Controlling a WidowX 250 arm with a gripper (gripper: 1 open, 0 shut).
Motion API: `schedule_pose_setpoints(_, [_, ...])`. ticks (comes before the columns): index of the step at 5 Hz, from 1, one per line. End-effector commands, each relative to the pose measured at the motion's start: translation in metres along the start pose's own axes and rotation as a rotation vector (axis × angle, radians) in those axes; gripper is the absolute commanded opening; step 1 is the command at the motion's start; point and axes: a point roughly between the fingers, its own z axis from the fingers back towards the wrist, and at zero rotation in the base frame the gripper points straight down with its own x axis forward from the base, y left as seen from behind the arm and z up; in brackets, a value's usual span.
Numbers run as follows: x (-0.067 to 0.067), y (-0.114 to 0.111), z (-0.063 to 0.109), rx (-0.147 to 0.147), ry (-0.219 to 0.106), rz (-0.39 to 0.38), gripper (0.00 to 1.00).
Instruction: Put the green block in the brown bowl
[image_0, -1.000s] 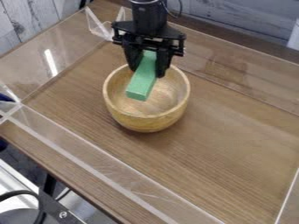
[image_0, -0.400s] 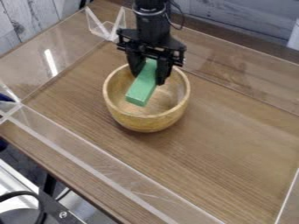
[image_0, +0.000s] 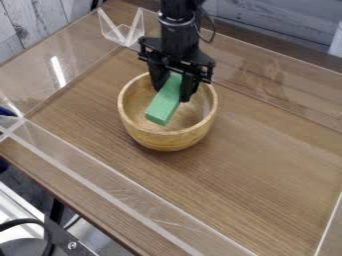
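The brown bowl stands on the wooden table, a little behind its middle. Directly above it, my black gripper points straight down, shut on the upper end of the green block. The block hangs tilted, its lower end down inside the bowl towards the left of the hollow. Whether that end touches the bowl's bottom, I cannot tell. The fingers reach about level with the bowl's rim at its far side.
Clear acrylic walls fence the wooden tabletop on all sides. Black cables lie outside the front-left corner. A light planked wall stands at the back left.
The gripper has sunk with the green block, and the block's lower end now sits deeper in the bowl. The grip has stayed the same.
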Motion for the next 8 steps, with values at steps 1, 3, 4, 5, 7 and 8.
schedule_pose_setpoints(1, [0.008,0.001,0.007,0.040,-0.042,-0.004,0.00])
schedule_pose_setpoints(3, [0.006,0.006,-0.001,-0.049,0.027,0.038,0.00])
schedule_pose_setpoints(4, [-0.001,0.012,-0.004,-0.064,0.001,0.035,0.00])
schedule_pose_setpoints(5, [-0.013,0.023,-0.012,-0.080,-0.022,0.032,0.00])
schedule_pose_setpoints(7, [0.007,0.035,-0.020,-0.087,-0.060,-0.001,0.00])
schedule_pose_setpoints(8, [0.005,0.037,-0.006,-0.058,-0.054,-0.007,1.00])
